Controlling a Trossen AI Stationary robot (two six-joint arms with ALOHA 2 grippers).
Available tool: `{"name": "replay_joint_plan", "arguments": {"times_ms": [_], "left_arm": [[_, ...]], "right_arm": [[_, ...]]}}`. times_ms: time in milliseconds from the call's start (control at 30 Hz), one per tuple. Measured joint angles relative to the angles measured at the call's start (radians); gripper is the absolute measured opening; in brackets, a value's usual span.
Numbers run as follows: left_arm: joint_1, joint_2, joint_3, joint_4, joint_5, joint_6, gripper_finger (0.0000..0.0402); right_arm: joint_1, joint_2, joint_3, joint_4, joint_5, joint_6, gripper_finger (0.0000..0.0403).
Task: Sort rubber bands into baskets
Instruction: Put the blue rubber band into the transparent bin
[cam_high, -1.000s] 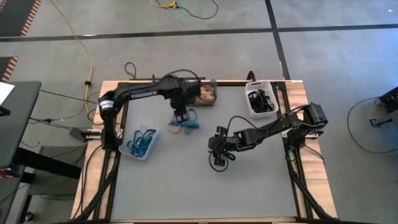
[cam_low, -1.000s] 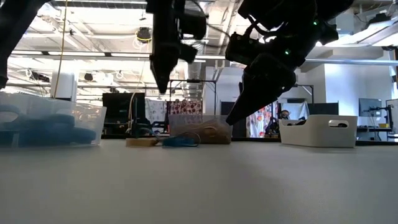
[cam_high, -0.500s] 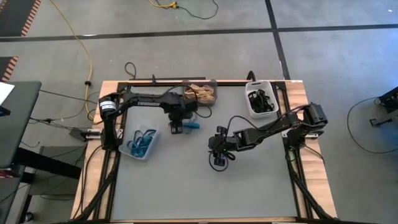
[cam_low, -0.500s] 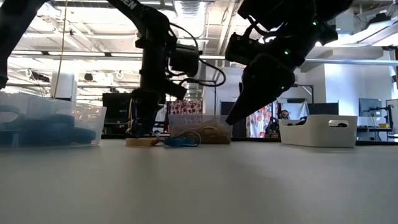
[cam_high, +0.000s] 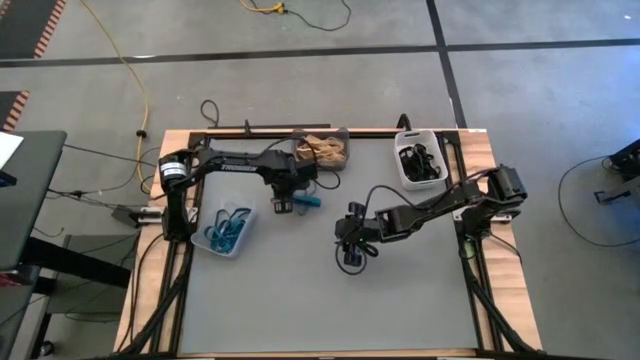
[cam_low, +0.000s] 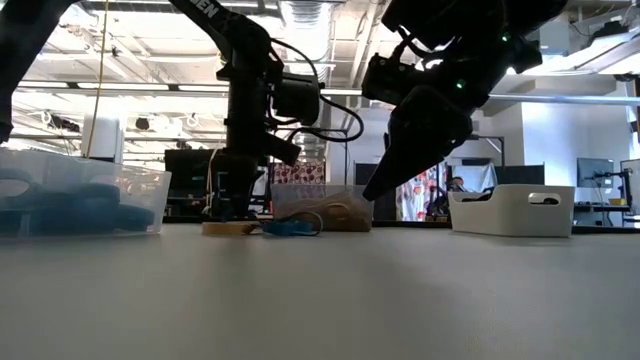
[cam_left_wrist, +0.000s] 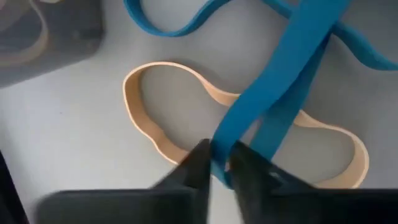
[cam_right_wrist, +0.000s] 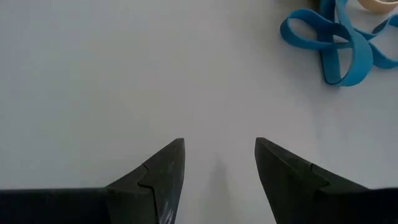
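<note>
Left tool (cam_left_wrist: 221, 165) is down at the desk (cam_high: 330, 300) just in front of the dark grey basket (cam_high: 325, 150), and your wrist view shows its fingers (cam_left_wrist: 196, 163) pinched together on a blue rubber band (cam_left_wrist: 280, 93). That blue band lies draped across a tan rubber band (cam_left_wrist: 155, 134), which sits flat on the desk under it. You can't tell from these views whether the tan one is caught in the pinch too; it runs right past the fingertips.

Overhead, you see the left tool (cam_high: 284, 204) beside a small blue tangle (cam_high: 307, 200) at the back-middle of the desk. In the low view the same tangle (cam_low: 290, 227) lies on the surface in front of the dark grey basket (cam_low: 320, 208), with the left tool (cam_low: 232, 205) coming down just beside it.

Right tool (cam_high: 350, 258) hangs near the middle of the desk, well apart from the baskets. Its fingers (cam_right_wrist: 165, 168) stand apart with nothing between them, over bare desk. Its wrist camera picks up the same blue tangle (cam_right_wrist: 339, 46) farther off.

Baskets as you see them from above:
- dark grey, back edge, middle: tan bands inside
- white basket (cam_high: 402, 175), back right: black bands (cam_high: 422, 160) inside
- clear basket (cam_high: 205, 245), left side: blue bands (cam_high: 228, 225) inside
</note>
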Motion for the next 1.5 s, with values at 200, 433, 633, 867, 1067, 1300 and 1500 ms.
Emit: {"name": "replay_joint_plan", "arguments": {"times_ms": [200, 433, 633, 867, 1067, 1300, 1500], "left_arm": [[-0.012, 0.0, 0.008, -0.037, -0.101, 0.015, 0.0002], [-0.054, -0.001, 0.148, -0.275, -0.154, 0.005, 0.0], [-0.094, -0.001, 0.373, -0.476, -0.248, -0.035, 0.0], [-0.135, -0.001, 0.689, -0.65, -0.294, -0.092, 0.0], [-0.17, -0.016, 0.874, -0.646, -0.296, -0.105, 0.0], [-0.189, -0.014, 0.926, -0.647, -0.278, -0.123, 0.0], [-0.19, -0.013, 0.882, -0.646, -0.179, -0.14, 0.0]], "right_arm": [[0.0, 0.0, 0.0, 0.0, 0.0, 0.0, 0.0223], [0.0, 0.0, 0.0, 0.0, 0.0, 0.0, 0.0223], [0.0, 0.0, 0.0, 0.0, 0.0, 0.0, 0.0223], [0.0, 0.0, 0.0, 0.0, 0.0, 0.0, 0.0223], [0.0, 0.0, 0.0, 0.0, 0.0, 0.0, 0.0223], [0.0, 0.0, 0.0, 0.001, 0.0, 0.001, 0.0223], [0.001, 0.0, 0.0, 0.002, 0.0, 0.003, 0.0223]]}}
